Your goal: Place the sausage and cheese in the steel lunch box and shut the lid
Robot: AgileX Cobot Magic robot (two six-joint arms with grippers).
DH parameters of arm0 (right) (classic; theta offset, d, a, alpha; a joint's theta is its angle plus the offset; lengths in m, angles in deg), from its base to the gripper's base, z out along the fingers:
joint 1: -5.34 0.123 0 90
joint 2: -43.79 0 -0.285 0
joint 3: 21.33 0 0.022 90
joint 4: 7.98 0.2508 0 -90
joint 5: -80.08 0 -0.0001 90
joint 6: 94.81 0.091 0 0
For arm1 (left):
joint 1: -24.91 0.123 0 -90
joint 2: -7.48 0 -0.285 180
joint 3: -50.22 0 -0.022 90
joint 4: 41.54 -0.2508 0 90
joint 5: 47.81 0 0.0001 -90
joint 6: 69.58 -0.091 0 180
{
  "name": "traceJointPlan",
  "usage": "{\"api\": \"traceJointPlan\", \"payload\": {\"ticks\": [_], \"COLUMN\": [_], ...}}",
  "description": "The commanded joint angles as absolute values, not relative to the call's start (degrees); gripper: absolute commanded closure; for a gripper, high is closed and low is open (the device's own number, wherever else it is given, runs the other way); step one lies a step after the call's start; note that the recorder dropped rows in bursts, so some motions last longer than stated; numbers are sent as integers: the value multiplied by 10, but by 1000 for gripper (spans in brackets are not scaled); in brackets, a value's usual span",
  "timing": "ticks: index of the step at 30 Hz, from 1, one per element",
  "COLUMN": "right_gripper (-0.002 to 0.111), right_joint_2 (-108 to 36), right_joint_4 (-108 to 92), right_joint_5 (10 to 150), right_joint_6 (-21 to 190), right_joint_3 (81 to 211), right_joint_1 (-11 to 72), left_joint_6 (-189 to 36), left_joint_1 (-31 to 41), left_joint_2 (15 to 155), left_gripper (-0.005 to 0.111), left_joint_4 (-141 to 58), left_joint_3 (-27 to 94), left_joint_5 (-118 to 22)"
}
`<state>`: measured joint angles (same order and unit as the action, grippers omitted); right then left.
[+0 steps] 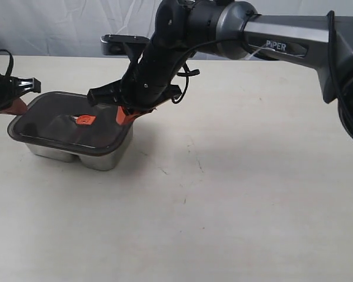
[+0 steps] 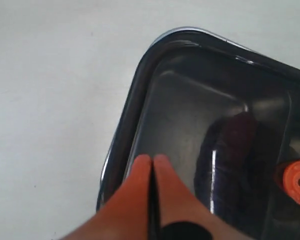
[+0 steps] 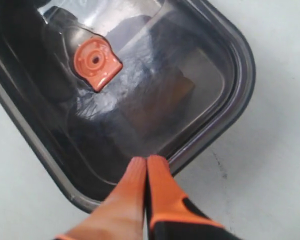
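Observation:
The steel lunch box (image 1: 100,157) stands at the table's left with the dark translucent lid (image 1: 53,117) lying on top, its orange valve (image 1: 84,120) in the middle. My right gripper (image 1: 126,117) is shut, its orange fingertips on the lid's right end (image 3: 146,160). At the lid's left end my left gripper (image 1: 16,107) is shut too, tips over that edge (image 2: 152,158). Through the lid (image 3: 155,100) a dim brownish block, likely the cheese (image 3: 177,87), shows. A dark reddish shape, possibly the sausage (image 2: 237,145), shows under the lid (image 2: 190,100).
The pale table (image 1: 235,200) stretches bare to the right and front of the box. My right arm (image 1: 282,35) reaches in from the upper right, across the middle. A wall lies behind the table's far edge.

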<state>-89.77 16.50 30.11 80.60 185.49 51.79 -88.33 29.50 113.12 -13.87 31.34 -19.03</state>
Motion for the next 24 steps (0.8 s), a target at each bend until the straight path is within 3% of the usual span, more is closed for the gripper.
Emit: {"api": "traceJointPlan", "payload": {"ticks": [1, 10, 24], "right_gripper": [109, 109, 109], "right_joint_2": [-897, -897, -897], "right_joint_4": [182, 170, 168], "right_joint_5": [289, 292, 299], "right_joint_6": [787, 786, 782], "right_joint_3": [1859, 1859, 1859], "right_joint_1": [518, 518, 518], "left_joint_6": [-890, -743, -761], "left_joint_1": [294, 294, 294], "left_joint_2": [1108, 1063, 1156], "left_gripper": [107, 107, 107], "left_joint_4": [-164, -388, -338], "left_joint_3": [344, 351, 351], "left_joint_5": [-128, 88, 27]}}
